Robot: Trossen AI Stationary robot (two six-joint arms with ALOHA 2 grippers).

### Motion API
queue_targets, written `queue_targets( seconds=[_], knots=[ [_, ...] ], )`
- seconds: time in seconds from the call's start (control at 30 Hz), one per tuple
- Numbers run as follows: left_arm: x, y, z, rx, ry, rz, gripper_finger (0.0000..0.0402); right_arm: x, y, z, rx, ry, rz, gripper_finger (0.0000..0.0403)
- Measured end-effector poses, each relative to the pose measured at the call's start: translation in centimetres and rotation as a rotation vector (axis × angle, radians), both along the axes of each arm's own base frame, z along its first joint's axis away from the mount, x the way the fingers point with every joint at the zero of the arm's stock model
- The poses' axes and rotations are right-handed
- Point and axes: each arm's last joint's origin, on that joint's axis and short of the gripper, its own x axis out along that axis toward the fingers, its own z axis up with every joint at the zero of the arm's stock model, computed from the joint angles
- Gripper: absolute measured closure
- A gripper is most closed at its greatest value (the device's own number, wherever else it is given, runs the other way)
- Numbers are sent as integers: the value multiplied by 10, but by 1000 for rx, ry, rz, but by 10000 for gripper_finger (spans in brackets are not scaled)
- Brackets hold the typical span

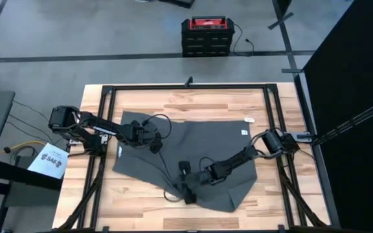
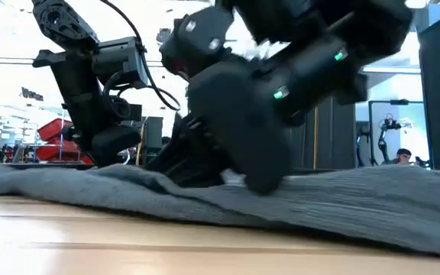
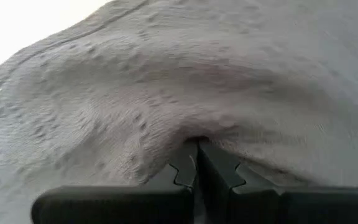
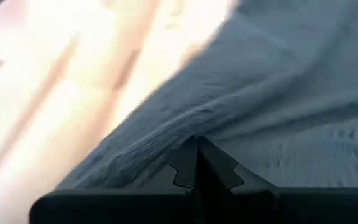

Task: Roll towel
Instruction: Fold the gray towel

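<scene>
Room: workshop floor behind the bench, red and black toolbox (image 1: 204, 34) past the far edge, a person (image 2: 403, 156) seated far back in the low view.
Table (image 1: 277, 204): light wood planks inside a black frame, both arms reaching in from the sides.
Towel (image 1: 199, 145): dark grey cloth, spread mostly flat across the middle of the table, no roll formed yet; near edge rumpled and lifted a little where the right gripper holds it.
Tag (image 1: 243, 132): small, white, at the towel's far right edge, well apart from both grippers.
Left gripper (image 1: 153, 144): on the towel's left part, well in from its far left corner; fingers pressed together with a fold of cloth pinched between them, seen in the left wrist view (image 3: 196, 163).
Right gripper (image 1: 188, 180): at the towel's near edge, close to the middle; fingers together on the hem, wood showing just beyond the cloth in the right wrist view (image 4: 196, 160).
Step, by my read: grips taken, rolling not started.
Doing it well: only the right pinch sits on an edge, so turning now would likely twist the cloth; better both grips along one edge, lift low, fold that edge over evenly, keep tension level so the roll stays straight and tight.
Risk: thin pinch may slip.
</scene>
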Motion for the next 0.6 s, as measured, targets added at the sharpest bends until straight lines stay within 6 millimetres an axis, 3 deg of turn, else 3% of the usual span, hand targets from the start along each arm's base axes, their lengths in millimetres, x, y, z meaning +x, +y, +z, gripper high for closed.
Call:
queue_targets(
  seconds=[0.27,0.4,0.6],
  knots=[
    [-6,8,-1,27,53,38,402,-19,40,13,109,25,279,403],
    [-10,13,-1,40,88,65,402,-25,40,16,62,83,244,403],
    [-6,13,6,30,97,49,402,-40,39,53,-120,81,141,403]
  ],
)
